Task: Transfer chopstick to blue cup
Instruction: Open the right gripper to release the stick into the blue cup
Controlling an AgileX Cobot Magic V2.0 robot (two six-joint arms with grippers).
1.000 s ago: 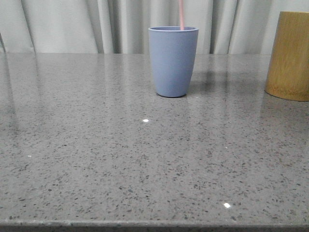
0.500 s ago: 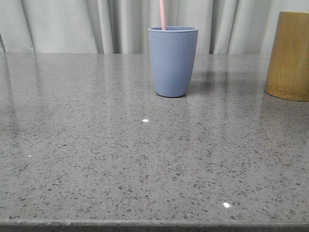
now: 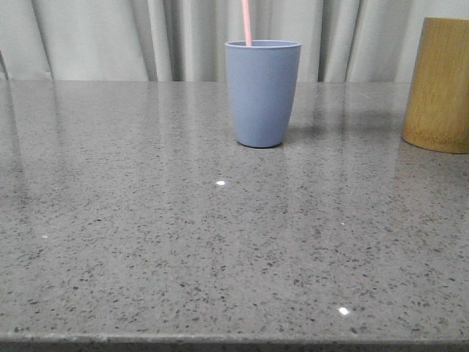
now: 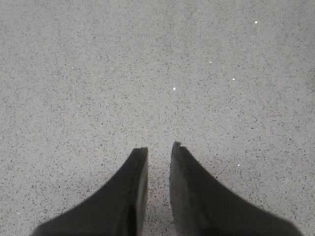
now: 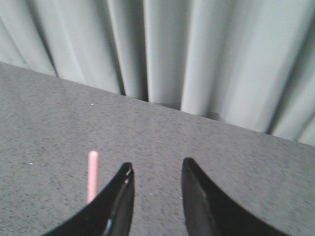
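The blue cup (image 3: 262,93) stands upright at the middle back of the grey stone table. A thin pale pink chopstick (image 3: 247,23) rises out of it near its left rim; only its upper part shows. In the right wrist view the chopstick's top (image 5: 92,175) stands free just beside one finger of my right gripper (image 5: 156,169), outside the jaws, which are open and empty. My left gripper (image 4: 159,150) hovers over bare table with a narrow gap between its fingers and nothing in it. Neither gripper shows in the front view.
A taller yellow-brown bamboo cylinder (image 3: 440,84) stands at the back right of the table (image 3: 220,242). A pale pleated curtain (image 3: 110,37) hangs right behind the table's far edge; it also shows in the right wrist view (image 5: 206,59).
The chopstick has shifted from the cup's right of centre to its left rim side since a second ago. It has stayed put over the last half second.
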